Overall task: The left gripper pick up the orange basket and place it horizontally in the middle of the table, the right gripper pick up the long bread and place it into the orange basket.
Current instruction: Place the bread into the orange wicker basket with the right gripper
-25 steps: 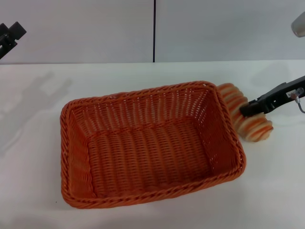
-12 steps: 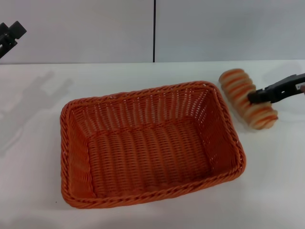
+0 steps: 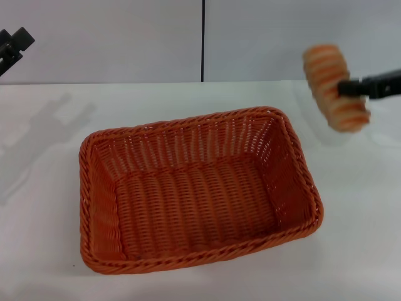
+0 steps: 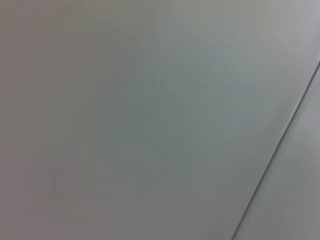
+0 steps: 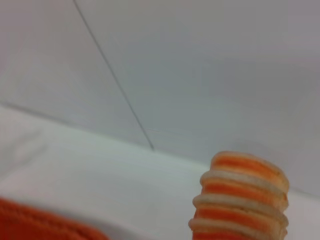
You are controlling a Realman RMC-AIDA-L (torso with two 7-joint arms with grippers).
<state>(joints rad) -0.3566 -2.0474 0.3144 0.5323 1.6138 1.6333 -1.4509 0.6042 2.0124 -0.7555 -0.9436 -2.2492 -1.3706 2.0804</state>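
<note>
Claw of the left arm, the left gripper [image 3: 12, 47], sits parked far left of the orange basket [image 3: 197, 188], up by the back wall, and whether it is wide or narrow cannot be told; the basket lies lengthwise on the table [image 3: 50, 263], nothing in it; right of the basket and above it, clear of the table, the right gripper [image 3: 346, 88] clamps the long bread [image 3: 332, 84] around its middle.

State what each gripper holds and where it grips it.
The right gripper holds the long bread across its middle, lifted off the table. The left gripper is parked at the far left, holding nothing.
</note>
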